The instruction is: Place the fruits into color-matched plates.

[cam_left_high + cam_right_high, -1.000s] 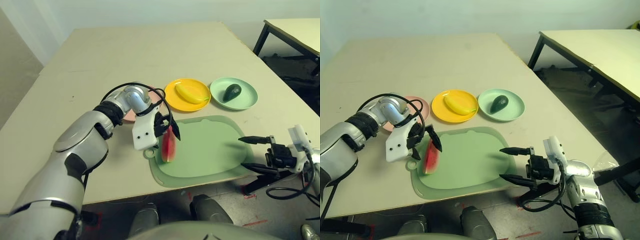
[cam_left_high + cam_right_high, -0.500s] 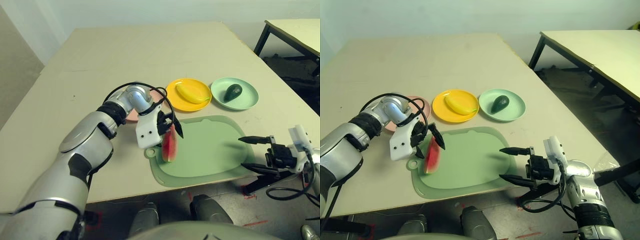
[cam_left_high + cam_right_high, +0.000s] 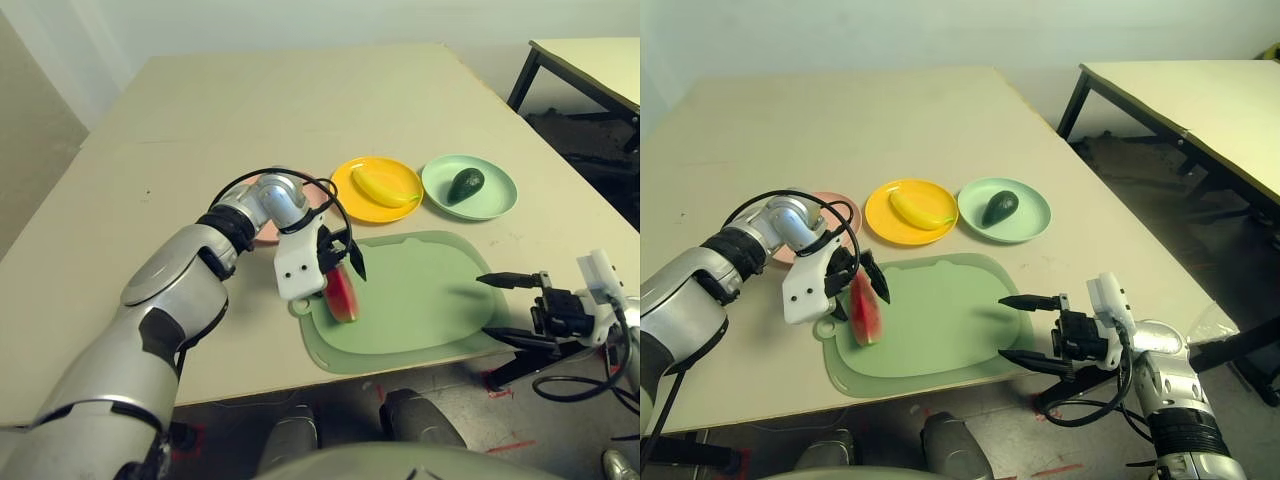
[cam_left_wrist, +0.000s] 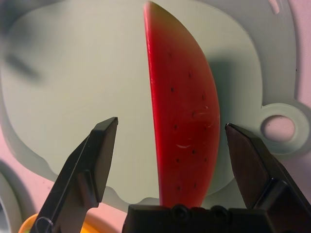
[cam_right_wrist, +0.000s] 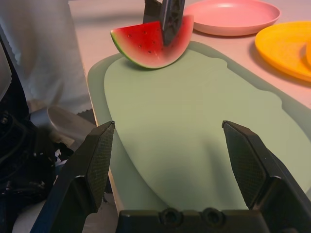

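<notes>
1. The left hand is released, its fingers spread either side of the watermelon wedge, at lower centre of the left eye view on the green mat.
2. Close squarely across the wedge's flat faces before lifting.
3. Carry it to the pink plate, upper left of the mat.
4. The right hand is released, idle.

Even, bright overhead light; soft shadows; wrist views slightly soft.

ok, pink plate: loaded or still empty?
Empty. The pink plate has nothing in it; the watermelon wedge is on the green mat, between the open fingers of the left gripper.
</notes>
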